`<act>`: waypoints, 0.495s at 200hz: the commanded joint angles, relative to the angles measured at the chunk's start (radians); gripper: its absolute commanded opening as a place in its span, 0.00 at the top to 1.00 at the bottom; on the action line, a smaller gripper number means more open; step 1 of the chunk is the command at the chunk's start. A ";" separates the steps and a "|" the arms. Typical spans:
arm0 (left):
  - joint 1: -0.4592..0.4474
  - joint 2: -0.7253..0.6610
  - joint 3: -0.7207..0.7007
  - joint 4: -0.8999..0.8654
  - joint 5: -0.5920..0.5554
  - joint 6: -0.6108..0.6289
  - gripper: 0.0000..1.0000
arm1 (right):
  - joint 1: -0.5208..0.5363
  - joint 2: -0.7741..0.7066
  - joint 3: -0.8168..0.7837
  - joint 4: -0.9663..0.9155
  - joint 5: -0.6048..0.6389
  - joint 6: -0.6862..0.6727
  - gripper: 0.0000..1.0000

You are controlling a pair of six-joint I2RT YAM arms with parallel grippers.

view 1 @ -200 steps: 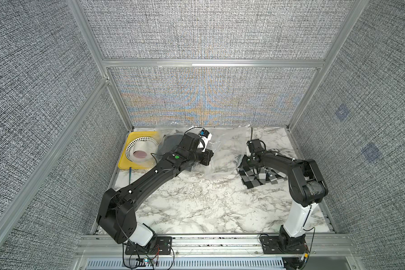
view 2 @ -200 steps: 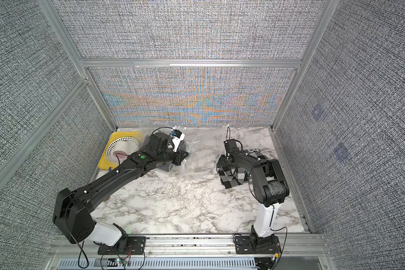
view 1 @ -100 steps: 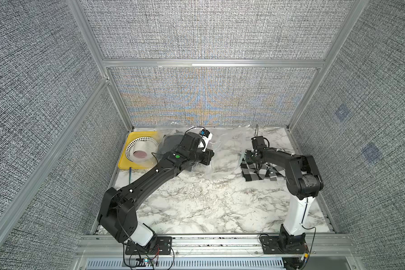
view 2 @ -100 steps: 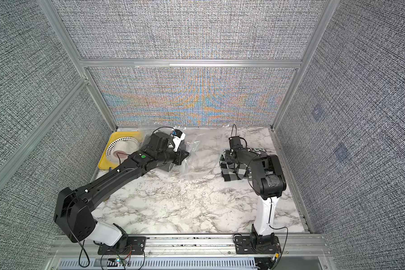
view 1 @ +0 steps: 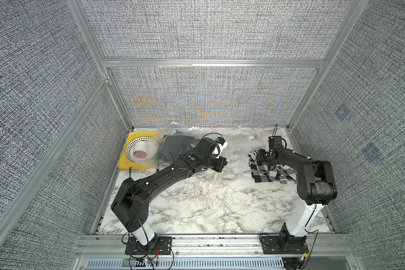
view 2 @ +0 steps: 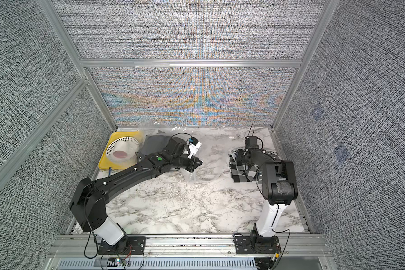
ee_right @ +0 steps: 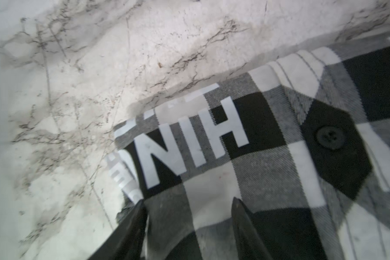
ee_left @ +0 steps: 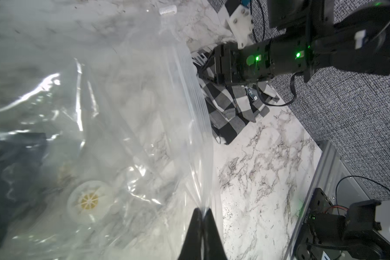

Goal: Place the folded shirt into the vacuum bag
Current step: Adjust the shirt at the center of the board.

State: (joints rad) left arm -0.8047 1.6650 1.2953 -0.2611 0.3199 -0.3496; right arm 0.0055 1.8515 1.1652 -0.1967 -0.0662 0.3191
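The vacuum bag (view 1: pixel 214 180) (view 2: pixel 189 174) is clear crinkly plastic lying at the back left, with its white valve (ee_left: pixel 88 201) showing in the left wrist view. My left gripper (ee_left: pixel 202 210) (view 1: pixel 221 163) is shut on the bag's ribbed open edge, holding it up off the table. The folded shirt (view 1: pixel 264 173) (view 2: pixel 240 173) (ee_right: pixel 268 157) is black, grey and white check and lies flat at the right. My right gripper (ee_right: pixel 188 201) (view 1: pixel 257 156) is low over the shirt's left corner with its jaws apart. One finger is at the cloth's edge and the other rests on top.
A dark garment (view 1: pixel 178 145) lies inside the bag. A yellow tray (view 1: pixel 126 163) at the back left corner holds a white perforated basket (view 1: pixel 142 149). The marble table (view 1: pixel 197 210) is fenced by grey walls and aluminium posts.
My right arm has swung a little to the right and back, and the shirt has shifted right with it. Its jaws have changed width. The left arm has moved to the right and down a little.
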 commanded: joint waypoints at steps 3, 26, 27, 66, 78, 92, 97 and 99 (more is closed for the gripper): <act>-0.021 0.019 -0.009 0.036 0.019 -0.063 1.00 | 0.000 -0.011 -0.004 0.007 -0.056 -0.009 0.34; -0.040 0.027 -0.030 0.071 0.016 -0.110 1.00 | 0.001 0.023 0.014 -0.008 -0.048 -0.032 0.33; -0.040 0.027 -0.031 0.073 0.015 -0.112 1.00 | 0.001 0.024 0.015 -0.009 -0.048 -0.033 0.33; -0.060 0.049 -0.072 0.146 0.038 -0.179 1.00 | 0.028 0.072 0.060 -0.053 -0.004 -0.087 0.33; -0.061 0.049 -0.085 0.146 0.032 -0.183 1.00 | 0.046 0.082 0.080 -0.074 0.028 -0.109 0.32; -0.061 0.032 -0.100 0.133 0.005 -0.176 1.00 | 0.073 0.084 0.096 -0.093 0.085 -0.132 0.28; -0.062 0.026 -0.106 0.130 -0.003 -0.174 1.00 | 0.083 0.084 0.101 -0.097 0.107 -0.137 0.27; -0.062 0.024 -0.107 0.128 -0.007 -0.174 1.00 | 0.087 0.084 0.103 -0.100 0.117 -0.140 0.27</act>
State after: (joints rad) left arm -0.8677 1.7103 1.2041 -0.1535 0.3389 -0.5064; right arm 0.0578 1.9347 1.2438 -0.2493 -0.0502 0.2356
